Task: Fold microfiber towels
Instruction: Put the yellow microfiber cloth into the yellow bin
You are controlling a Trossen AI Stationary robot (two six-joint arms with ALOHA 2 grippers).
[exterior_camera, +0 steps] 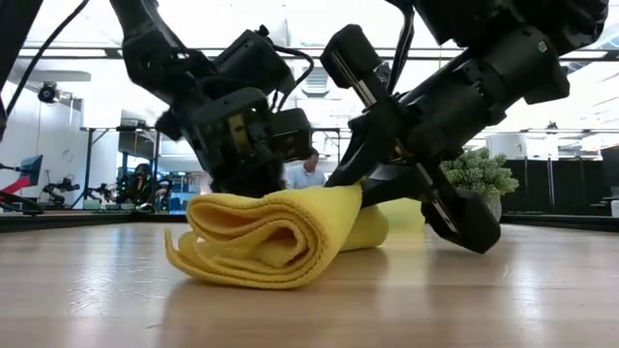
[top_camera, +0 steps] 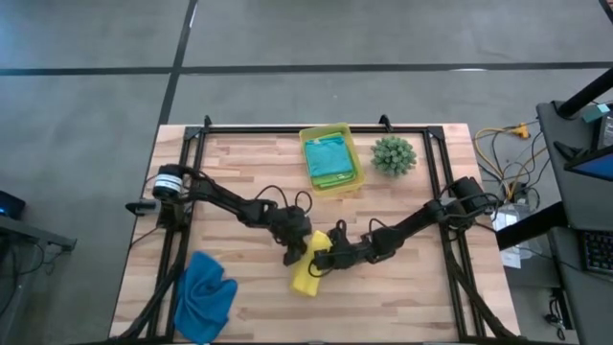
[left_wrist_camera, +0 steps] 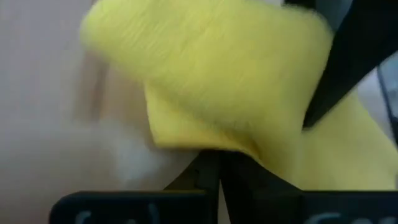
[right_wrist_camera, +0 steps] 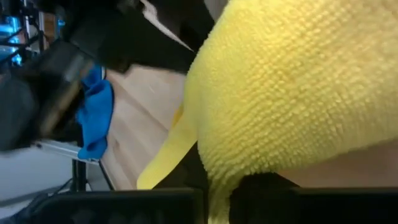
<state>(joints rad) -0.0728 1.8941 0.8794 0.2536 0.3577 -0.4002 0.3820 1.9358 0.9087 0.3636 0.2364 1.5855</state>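
Yellow towel mid-fold, one towel still waiting

Left to right: the blue towel lies crumpled at the table's near left corner, untouched; the left gripper and right gripper are each clamped on the yellow towel, folded over loosely at table centre; folded teal and green cloths (apparently done) sit in the bin. By my reckoning, roughly half remains.

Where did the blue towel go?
In the high view the blue towel lies crumpled at the table's near left corner, beside the left arm's frame, apart from the yellow towel being folded mid-table.
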